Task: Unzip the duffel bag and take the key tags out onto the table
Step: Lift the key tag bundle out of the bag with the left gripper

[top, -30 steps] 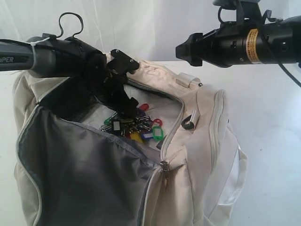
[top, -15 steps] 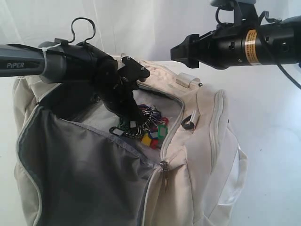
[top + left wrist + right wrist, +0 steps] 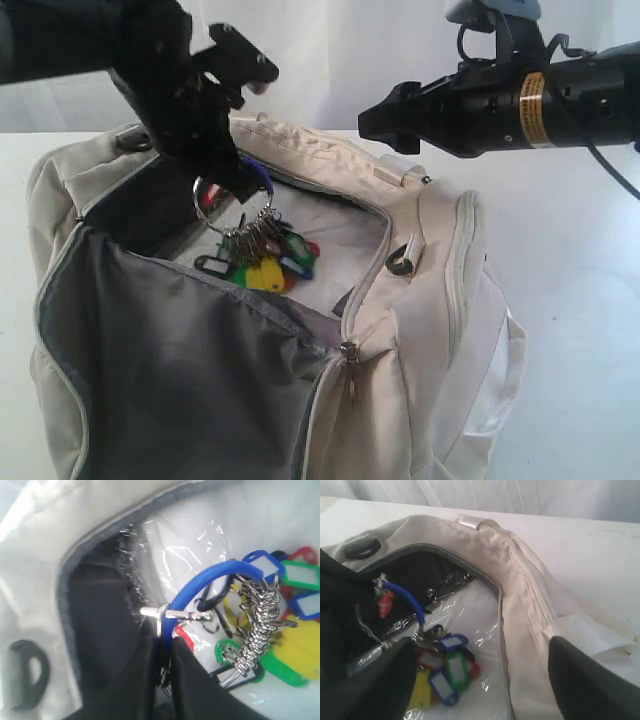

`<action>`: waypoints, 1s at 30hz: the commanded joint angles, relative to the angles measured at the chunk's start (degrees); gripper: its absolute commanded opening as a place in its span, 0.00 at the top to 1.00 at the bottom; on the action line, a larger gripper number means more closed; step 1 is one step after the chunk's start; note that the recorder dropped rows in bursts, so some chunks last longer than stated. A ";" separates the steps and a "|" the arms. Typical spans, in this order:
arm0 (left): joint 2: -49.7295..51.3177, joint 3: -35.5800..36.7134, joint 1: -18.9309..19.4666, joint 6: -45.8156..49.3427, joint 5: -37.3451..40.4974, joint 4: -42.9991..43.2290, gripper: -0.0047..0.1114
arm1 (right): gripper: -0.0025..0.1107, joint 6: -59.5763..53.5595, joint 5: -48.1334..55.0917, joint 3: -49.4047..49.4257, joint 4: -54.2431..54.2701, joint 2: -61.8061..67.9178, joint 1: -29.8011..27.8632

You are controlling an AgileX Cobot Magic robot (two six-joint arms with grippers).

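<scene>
Angled down, left tool (image 3: 228, 176) clamped on key tags (image 3: 262, 256) over duffel bag (image 3: 425, 300), right tool (image 3: 368, 120) apart

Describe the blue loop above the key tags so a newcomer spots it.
Look at the large cream fabric duffel bag, unzipped. Over its opening the left hand pinches a thin blue loop. Unlike the flat coloured plastic key tags dangling below, it is one bare curved band.

The left pincer (image 3: 233, 180) has closed on the key tags (image 3: 262, 260) and risen, lifting them.
</scene>
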 commanded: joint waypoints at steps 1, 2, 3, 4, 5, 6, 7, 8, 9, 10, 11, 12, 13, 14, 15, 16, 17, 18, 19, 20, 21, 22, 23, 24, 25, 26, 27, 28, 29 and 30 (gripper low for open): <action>-7.13 -0.41 0.08 -0.17 2.87 1.60 0.96 | 0.38 0.44 -0.17 2.55 0.08 -0.54 -0.23; -8.74 -0.41 0.08 -0.17 3.10 1.70 0.96 | 0.38 0.44 -0.33 3.28 0.08 -0.54 -0.23; -10.29 -0.41 0.08 -0.17 3.64 1.86 0.96 | 0.38 0.44 -0.71 3.74 0.08 -0.54 -0.23; -11.46 -0.41 0.08 -0.17 4.05 1.98 0.96 | 0.38 0.44 -1.12 4.35 0.08 -0.54 -0.23; -12.93 -0.41 0.08 -0.17 4.63 2.15 0.96 | 0.38 0.55 -1.41 4.93 0.08 -0.54 -0.23; -14.35 -0.41 0.08 -0.17 5.47 2.76 0.96 | 0.38 0.52 -1.91 5.52 0.08 -0.54 -0.23; -15.64 -0.41 0.08 -0.17 6.50 3.56 0.96 | 0.38 0.52 -2.58 6.06 0.08 -0.54 -0.23; -16.87 -0.41 0.08 -0.17 7.41 4.73 0.96 | 0.38 0.72 -3.16 6.61 0.08 -0.54 -0.23; -18.04 -0.41 0.08 -0.17 8.58 5.91 0.96 | 0.38 1.12 -3.57 6.99 0.08 -0.54 -0.23; -19.19 -0.41 0.08 -0.29 9.74 6.91 0.96 | 0.38 1.54 -4.09 7.52 0.08 -0.54 -0.23; -20.01 -0.41 0.08 -0.51 10.54 7.79 0.96 | 0.38 1.68 -4.56 7.82 0.08 -0.54 -0.23; -21.03 -0.41 0.08 -1.45 11.60 8.61 0.96 | 0.38 1.92 -4.79 8.15 0.08 -0.54 -0.23; -22.07 -0.41 0.08 -2.53 12.29 9.01 0.96 | 0.38 2.29 -4.94 8.63 0.08 -0.54 -0.23; -22.90 -0.41 0.08 -2.95 12.78 9.10 0.96 | 0.38 2.72 -5.03 9.09 0.08 -0.54 -0.23; -23.94 -0.41 0.19 -3.06 13.01 9.10 0.96 | 0.38 2.72 -5.03 9.60 0.08 -0.54 -0.23; -24.92 -0.41 0.19 -3.37 13.13 9.40 0.96 | 0.38 2.72 -5.16 10.10 0.08 -0.54 -0.23; -25.70 -0.41 0.19 -4.08 13.11 10.02 0.96 | 0.38 2.72 -5.43 10.60 0.08 -0.54 -0.23; -26.62 -0.41 0.19 -5.02 13.16 11.15 0.96 | 0.38 2.72 -5.73 10.99 0.08 -0.54 -0.23; -27.50 -0.41 0.19 -6.33 13.57 12.78 0.96 | 0.39 2.72 -6.11 11.46 0.08 -0.54 -0.23; -28.31 -0.41 0.19 -7.47 14.07 14.28 0.96 | 0.40 2.72 -6.45 12.01 0.08 -0.54 -0.23; -29.03 -0.41 0.60 -8.57 14.79 15.79 0.96 | 0.41 2.72 -6.57 12.39 0.08 -0.54 -0.23; -29.66 -0.41 1.31 -9.31 15.35 16.82 0.96 | 0.42 2.72 -6.81 12.65 0.08 -0.54 -0.23; -30.08 -0.41 2.01 -9.56 15.98 17.25 0.96 | 0.43 2.72 -6.97 12.89 0.08 -0.54 -0.23; -30.54 -0.41 3.14 -9.56 16.62 17.44 0.96 | 0.44 2.72 -7.08 13.21 0.08 -0.54 -0.23; -31.00 -0.27 4.43 -9.56 17.17 17.85 0.96 | 0.44 2.72 -7.33 13.47 0.08 -0.63 -0.23; -31.53 -0.04 5.82 -9.56 17.59 18.03 0.96 | 0.45 2.72 -7.48 13.62 0.08 -0.68 -0.23; -32.70 0.49 8.86 -9.56 18.00 18.03 0.96 | 0.45 2.72 -7.89 14.01 0.08 -0.68 -0.23; -33.38 0.98 10.07 -9.56 18.00 18.03 0.96 | 0.45 2.72 -7.89 14.27 0.08 -0.68 -0.23; -34.74 1.75 12.80 -9.76 17.90 18.03 0.96 | 0.45 2.62 -7.89 14.69 0.08 -0.68 -0.23; -35.37 2.18 13.92 -10.05 17.65 17.92 0.96 | 0.45 2.51 -7.89 14.80 0.08 -0.68 -0.23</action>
